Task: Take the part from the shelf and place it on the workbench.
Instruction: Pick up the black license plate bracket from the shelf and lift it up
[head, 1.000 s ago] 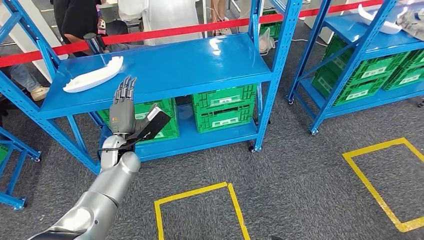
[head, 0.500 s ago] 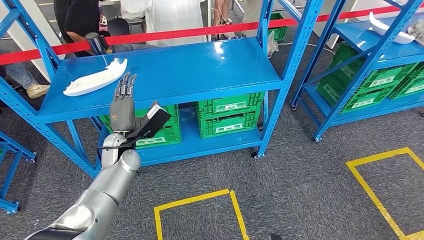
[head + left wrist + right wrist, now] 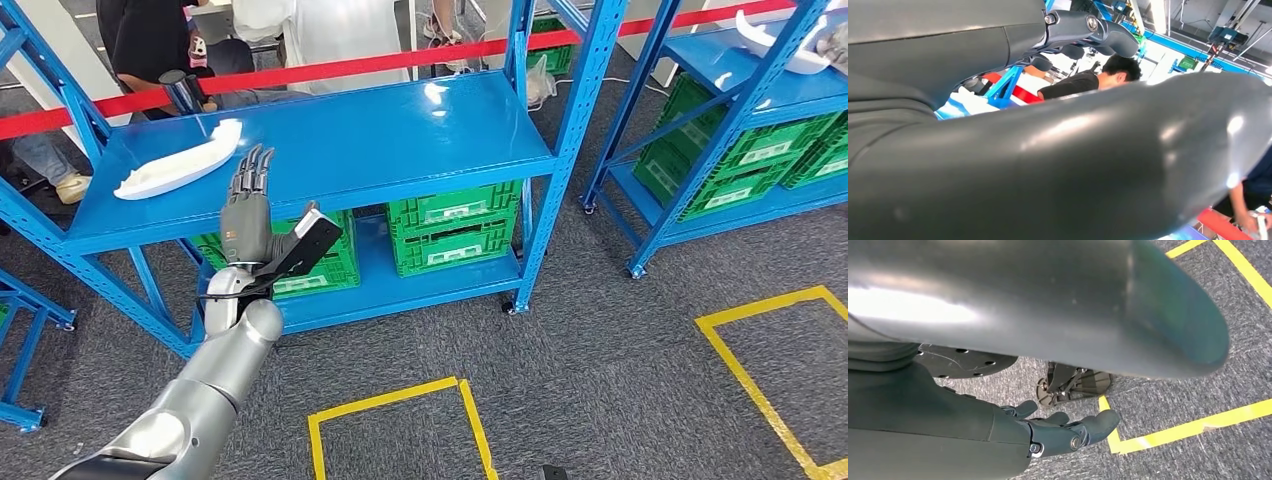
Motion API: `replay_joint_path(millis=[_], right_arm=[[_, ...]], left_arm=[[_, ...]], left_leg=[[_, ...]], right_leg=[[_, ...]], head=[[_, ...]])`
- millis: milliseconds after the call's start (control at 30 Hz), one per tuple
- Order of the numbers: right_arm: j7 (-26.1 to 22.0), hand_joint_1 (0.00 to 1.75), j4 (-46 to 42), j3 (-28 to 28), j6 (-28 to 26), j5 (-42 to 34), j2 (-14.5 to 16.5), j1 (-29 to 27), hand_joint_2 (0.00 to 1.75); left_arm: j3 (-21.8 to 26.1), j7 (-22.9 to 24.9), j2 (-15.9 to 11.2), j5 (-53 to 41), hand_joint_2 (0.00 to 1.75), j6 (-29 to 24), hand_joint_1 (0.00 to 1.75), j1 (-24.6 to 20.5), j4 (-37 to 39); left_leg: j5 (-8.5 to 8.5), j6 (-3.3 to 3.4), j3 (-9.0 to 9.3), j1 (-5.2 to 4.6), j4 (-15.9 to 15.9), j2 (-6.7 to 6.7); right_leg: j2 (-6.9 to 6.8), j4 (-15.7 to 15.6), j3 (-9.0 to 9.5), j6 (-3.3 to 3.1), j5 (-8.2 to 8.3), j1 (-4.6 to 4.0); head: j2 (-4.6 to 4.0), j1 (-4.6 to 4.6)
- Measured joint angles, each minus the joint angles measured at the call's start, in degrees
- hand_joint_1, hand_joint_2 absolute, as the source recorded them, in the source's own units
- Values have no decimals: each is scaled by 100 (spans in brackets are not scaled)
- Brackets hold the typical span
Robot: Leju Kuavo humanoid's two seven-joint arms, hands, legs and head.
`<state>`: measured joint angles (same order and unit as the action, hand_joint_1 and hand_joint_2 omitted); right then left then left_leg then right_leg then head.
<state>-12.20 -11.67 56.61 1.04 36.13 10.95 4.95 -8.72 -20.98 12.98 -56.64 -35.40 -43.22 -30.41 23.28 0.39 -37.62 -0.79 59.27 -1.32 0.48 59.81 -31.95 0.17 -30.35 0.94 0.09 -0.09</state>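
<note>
White part (image 3: 175, 164) lies on the far-left end of the blue shelf (image 3: 380, 140), untouched. Left hand (image 3: 246, 205) is raised at the shelf's near edge, just right of the part, fingers (image 3: 252, 168) straight, slightly apart, holding nothing. Right hand (image 3: 1058, 432) hangs over grey carpet (image 3: 1173, 390) with yellow tape (image 3: 1188, 427), fingers loosely spread, holding nothing. Green crates (image 3: 450, 225) sit on the lower shelf.

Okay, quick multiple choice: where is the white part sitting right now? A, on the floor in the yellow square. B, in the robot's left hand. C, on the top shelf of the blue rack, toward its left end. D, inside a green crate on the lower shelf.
C: the white part lies on the blue rack's top shelf near its left end, and the left hand is raised beside it, holding nothing.
</note>
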Motion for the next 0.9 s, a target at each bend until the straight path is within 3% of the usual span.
replay_joint_path(millis=[67,167,200,400,900], right_arm=[[-9,0,0,0,-1,1,-1,2,0],[-12,0,0,0,10,-15,-2,10,0],[-13,0,0,0,25,-20,-2,11,0],[36,0,0,0,75,-56,-2,16,0],[98,0,0,0,167,-50,0,12,0]], left_arm=[[-8,7,-2,-2,0,-1,0,0,-2],[-25,10,-2,-4,0,-1,0,-6,-1],[-30,10,-2,-4,0,-1,0,-9,3],[-73,13,-2,-13,0,0,0,-2,14],[-173,-14,15,138,0,155,0,3,13]], left_leg=[[-3,-12,20,-2,-31,-1],[-51,-115,72,20,-128,-10],[-43,-112,73,19,-132,-12],[-8,-48,73,17,-115,-12],[7,-17,77,4,-90,-6]], right_leg=[[0,-31,25,10,-9,-4],[-5,-116,80,-57,18,-30],[-7,-144,93,-71,27,-29],[-10,-204,136,-17,23,-29],[-9,-219,149,41,33,-14]], head=[[0,1],[0,10],[0,14],[0,15],[0,13]])
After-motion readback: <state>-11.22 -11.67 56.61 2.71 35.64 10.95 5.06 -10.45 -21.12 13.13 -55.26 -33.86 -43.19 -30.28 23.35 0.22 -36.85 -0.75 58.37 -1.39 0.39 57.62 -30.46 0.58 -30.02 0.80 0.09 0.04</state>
